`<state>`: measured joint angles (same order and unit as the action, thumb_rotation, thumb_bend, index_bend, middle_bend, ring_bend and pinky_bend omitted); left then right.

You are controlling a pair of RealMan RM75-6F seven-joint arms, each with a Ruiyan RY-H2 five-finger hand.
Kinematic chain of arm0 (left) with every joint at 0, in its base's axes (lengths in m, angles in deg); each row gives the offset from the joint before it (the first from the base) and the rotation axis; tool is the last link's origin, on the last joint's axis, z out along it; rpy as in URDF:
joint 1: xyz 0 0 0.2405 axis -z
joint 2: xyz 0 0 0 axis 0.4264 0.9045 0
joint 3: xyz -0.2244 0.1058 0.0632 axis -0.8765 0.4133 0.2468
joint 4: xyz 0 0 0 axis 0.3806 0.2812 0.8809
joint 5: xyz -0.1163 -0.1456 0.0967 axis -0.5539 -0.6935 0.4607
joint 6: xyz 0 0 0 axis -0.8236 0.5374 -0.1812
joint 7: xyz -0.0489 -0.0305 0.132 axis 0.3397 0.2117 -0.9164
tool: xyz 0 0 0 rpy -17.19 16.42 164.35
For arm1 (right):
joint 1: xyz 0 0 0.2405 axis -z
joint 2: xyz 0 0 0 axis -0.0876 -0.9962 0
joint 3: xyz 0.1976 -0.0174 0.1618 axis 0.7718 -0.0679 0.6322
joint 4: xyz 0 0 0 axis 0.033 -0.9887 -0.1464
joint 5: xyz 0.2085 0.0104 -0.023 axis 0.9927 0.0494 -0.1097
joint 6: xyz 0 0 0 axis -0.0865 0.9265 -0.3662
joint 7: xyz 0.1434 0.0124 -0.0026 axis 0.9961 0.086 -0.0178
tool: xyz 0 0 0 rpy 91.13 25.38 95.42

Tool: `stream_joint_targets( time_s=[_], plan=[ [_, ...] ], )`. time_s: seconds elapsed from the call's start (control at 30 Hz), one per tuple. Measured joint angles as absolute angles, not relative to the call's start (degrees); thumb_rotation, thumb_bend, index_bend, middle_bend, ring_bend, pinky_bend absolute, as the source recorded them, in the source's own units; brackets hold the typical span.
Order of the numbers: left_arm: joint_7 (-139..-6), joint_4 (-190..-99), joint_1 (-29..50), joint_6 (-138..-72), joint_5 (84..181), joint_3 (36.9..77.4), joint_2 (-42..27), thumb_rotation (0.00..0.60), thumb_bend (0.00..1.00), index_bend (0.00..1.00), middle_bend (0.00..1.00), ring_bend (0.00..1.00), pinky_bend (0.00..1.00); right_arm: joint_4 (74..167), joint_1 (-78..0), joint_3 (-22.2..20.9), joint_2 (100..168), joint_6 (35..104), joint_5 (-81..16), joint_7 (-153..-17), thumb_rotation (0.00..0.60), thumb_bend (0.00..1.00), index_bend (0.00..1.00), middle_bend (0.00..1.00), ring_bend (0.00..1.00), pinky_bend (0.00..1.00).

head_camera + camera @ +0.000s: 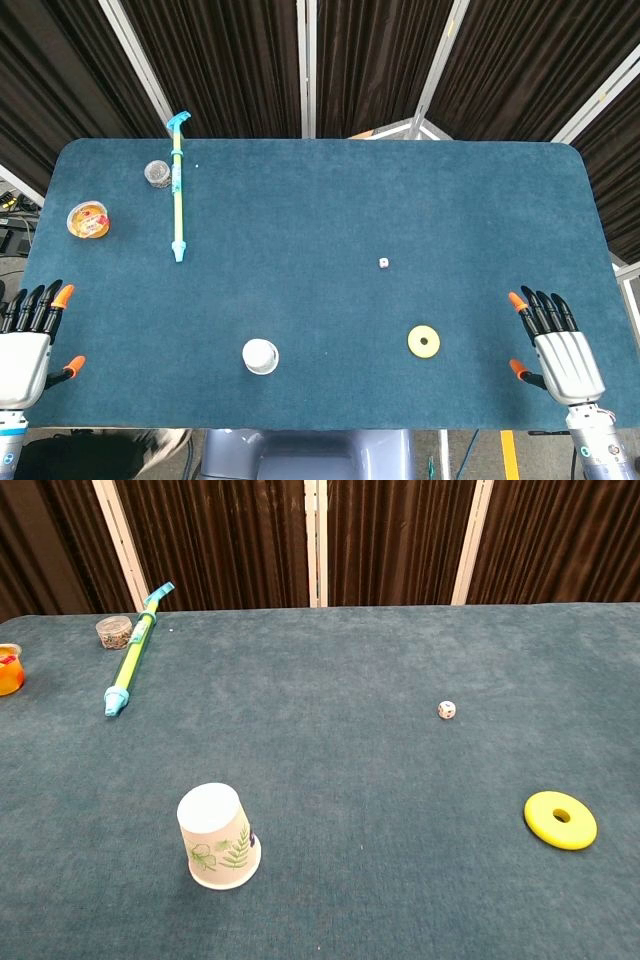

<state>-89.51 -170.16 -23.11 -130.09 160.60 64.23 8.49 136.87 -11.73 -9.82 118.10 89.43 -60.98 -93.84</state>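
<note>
Hovering above the near corners of the table (pixel 320 180), both hands are holding nothing: the left hand (pixel 28 340) and the right hand (pixel 555 340) are held flat with fingers extended, well apart from every object. Nearest the right hand is lying the yellow ring (pixel 424 342), with the small die (pixel 383 263) beyond; nearest the left is standing the orange container. Approaching either well, in my judgement, is calling for a level reach from the side, fingers spread.
</note>
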Motion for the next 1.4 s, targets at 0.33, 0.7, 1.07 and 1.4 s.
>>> stream_joint_targets(
  time_s=[0.33, 0.7, 1.07, 1.4],
  plan=[
    [-89.5, -170.2, -23.2, -130.2, 160.6, 64.2, 8.5, 0.600, 0.03, 0.00, 0.00, 0.00, 0.00, 136.9, -11.8, -9.9, 118.1, 89.2, -60.8, -93.8, 0.600, 0.10, 0.00, 0.00, 0.00, 0.00],
    [-88.3, -170.4, -23.1, -130.5, 160.4, 63.8, 9.1, 0.600, 0.03, 0.00, 0.00, 0.00, 0.00, 138.3, -13.5, -8.2, 118.4, 86.8, -58.9, -93.7, 0.600, 0.09, 0.00, 0.00, 0.00, 0.00],
    [-87.7, -170.1, -22.2, -128.8, 158.5, 63.0, 9.1, 0.600, 0.03, 0.00, 0.00, 0.00, 0.00, 140.1, -23.5, -0.4, 124.0, 78.6, -53.3, -99.4, 0.600, 0.15, 0.39, 0.15, 0.00, 0.01],
    [-86.6, -168.6, -21.2, -126.1, 155.3, 62.1, 8.9, 0.600, 0.03, 0.00, 0.00, 0.00, 0.00, 129.5, -35.3, 6.5, 136.5, 69.2, -42.8, -104.9, 0.600, 0.18, 0.45, 0.21, 0.02, 0.02]
  ],
)
